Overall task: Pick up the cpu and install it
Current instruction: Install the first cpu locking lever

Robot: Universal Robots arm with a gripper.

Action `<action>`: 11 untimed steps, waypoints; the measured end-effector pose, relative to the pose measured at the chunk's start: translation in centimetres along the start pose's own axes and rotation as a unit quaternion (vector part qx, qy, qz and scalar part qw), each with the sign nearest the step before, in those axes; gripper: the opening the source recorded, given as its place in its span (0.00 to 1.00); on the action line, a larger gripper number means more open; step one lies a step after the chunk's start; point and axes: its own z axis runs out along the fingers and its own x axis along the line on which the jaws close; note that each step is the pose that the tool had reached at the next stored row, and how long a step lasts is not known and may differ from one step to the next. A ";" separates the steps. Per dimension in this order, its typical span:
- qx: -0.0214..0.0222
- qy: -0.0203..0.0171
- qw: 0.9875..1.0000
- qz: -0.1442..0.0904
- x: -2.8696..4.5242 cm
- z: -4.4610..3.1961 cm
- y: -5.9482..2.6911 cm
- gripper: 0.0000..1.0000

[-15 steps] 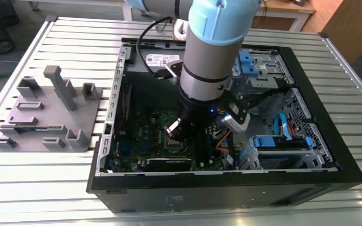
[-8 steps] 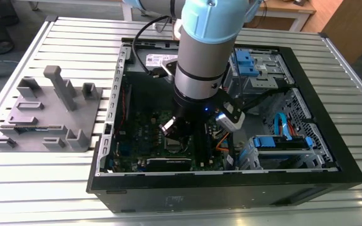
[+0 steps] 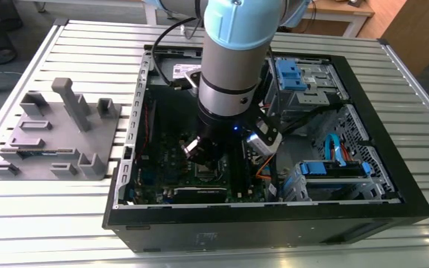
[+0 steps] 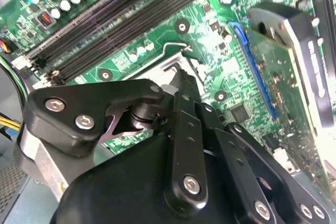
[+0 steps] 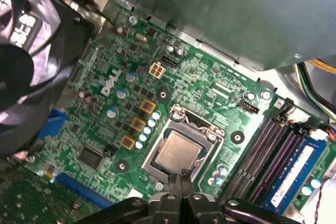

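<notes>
The cpu, a small pale silvery square, lies flat inside the dark metal-framed socket of the green board in the first wrist view. My gripper hangs just above the socket's edge beside the chip, its two black fingers pressed together with nothing between them. In the second wrist view the gripper points down at the socket. From the exterior view, the gripper is low inside the open computer case, over the board.
A grey plastic holder stands on the slatted table at the exterior view's left. Inside the case are a black fan, memory slots with a blue stick, a graphics card, blue drive bays and cables.
</notes>
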 end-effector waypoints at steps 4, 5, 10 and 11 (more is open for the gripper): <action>-0.001 0.000 1.000 0.011 0.08 0.03 0.30 0.11; -0.001 0.000 1.000 0.012 0.03 0.03 0.41 0.11; -0.001 0.001 1.000 0.015 -0.10 0.02 0.64 0.11; -0.001 0.001 1.000 0.015 -0.10 -0.02 0.64 0.11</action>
